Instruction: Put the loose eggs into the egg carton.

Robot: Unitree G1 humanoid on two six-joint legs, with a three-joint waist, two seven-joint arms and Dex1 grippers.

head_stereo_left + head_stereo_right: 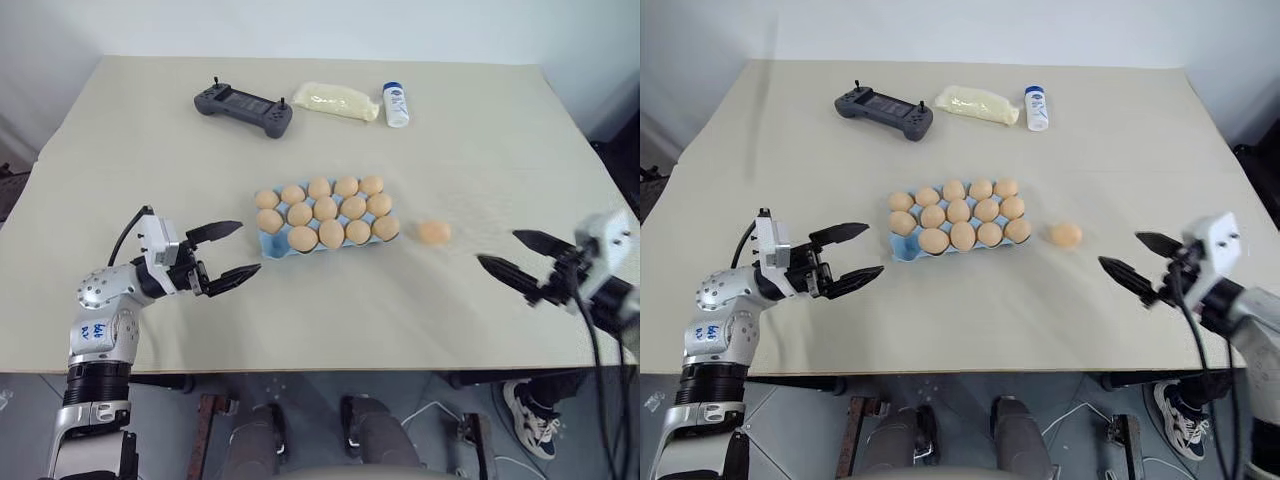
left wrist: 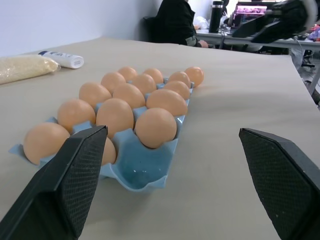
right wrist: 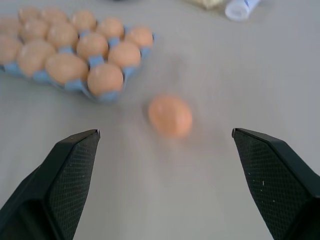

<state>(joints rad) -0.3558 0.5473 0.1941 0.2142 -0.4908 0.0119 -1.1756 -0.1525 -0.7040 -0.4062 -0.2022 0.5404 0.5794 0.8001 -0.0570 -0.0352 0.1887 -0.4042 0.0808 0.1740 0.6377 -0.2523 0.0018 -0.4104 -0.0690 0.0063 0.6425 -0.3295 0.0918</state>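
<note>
The light blue egg carton lies mid-table, filled with tan-orange eggs except for one empty cup at its near left corner. One loose egg rests on the table just right of the carton, apart from it. My right gripper hovers open to the right of that egg, pointing at it, with nothing between its fingers; the egg shows between them in the right wrist view. My left gripper is open and empty, just left of the carton's near left corner.
At the far side of the table lie a dark grey game controller, a pale yellow wrapped packet and a small white bottle. The table's near edge runs just below both grippers.
</note>
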